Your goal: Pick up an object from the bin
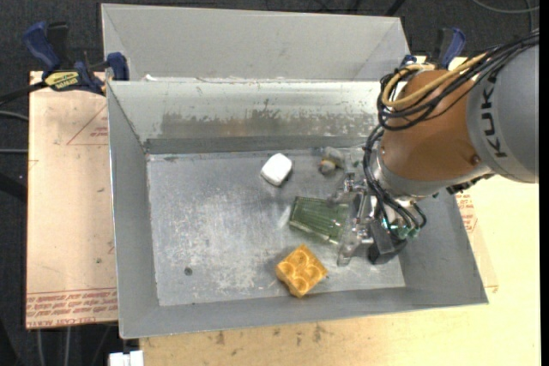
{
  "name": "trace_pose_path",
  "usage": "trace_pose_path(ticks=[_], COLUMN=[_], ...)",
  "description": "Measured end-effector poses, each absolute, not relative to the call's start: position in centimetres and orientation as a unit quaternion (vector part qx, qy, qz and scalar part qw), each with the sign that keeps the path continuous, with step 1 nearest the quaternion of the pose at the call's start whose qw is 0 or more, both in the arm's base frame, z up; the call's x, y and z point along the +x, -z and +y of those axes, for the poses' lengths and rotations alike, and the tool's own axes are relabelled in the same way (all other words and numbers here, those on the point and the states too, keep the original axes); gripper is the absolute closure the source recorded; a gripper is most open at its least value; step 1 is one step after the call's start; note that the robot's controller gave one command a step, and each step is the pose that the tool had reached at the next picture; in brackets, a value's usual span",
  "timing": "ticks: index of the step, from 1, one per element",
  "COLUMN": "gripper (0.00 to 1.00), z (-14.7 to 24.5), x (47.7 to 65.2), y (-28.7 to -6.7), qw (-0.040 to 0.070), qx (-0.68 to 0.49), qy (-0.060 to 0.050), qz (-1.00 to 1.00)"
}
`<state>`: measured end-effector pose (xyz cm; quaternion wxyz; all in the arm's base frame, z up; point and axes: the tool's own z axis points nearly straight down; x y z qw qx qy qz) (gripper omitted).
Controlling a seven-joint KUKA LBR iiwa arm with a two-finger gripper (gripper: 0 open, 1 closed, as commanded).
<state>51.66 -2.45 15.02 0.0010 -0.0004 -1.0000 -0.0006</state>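
Closest to the camera, a yellow waffle-shaped block (301, 270) sits on the bin (197, 219) floor, just in front of the green see-through plastic piece (314, 219) and a bit left of its middle. The green piece lies flat, right of the bin's centre. The gripper (349, 220) is down at the green piece's right end with its fingers (347, 251) spread apart, one on the near side and one on the far side of that end. Can't tell if they actually touch it. Behind the green piece and to its left is a small white block (276, 170). Straight behind it, by the back wall, is a tiny brownish thing (328, 165).
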Motion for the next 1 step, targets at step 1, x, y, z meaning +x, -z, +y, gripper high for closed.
trace_pose_path(ticks=[1], gripper=[0.0], z=[-3.26], x=[52.27], y=[-13.03], qw=[-0.011], qx=[0.057], qy=[0.001], qz=[-0.998])
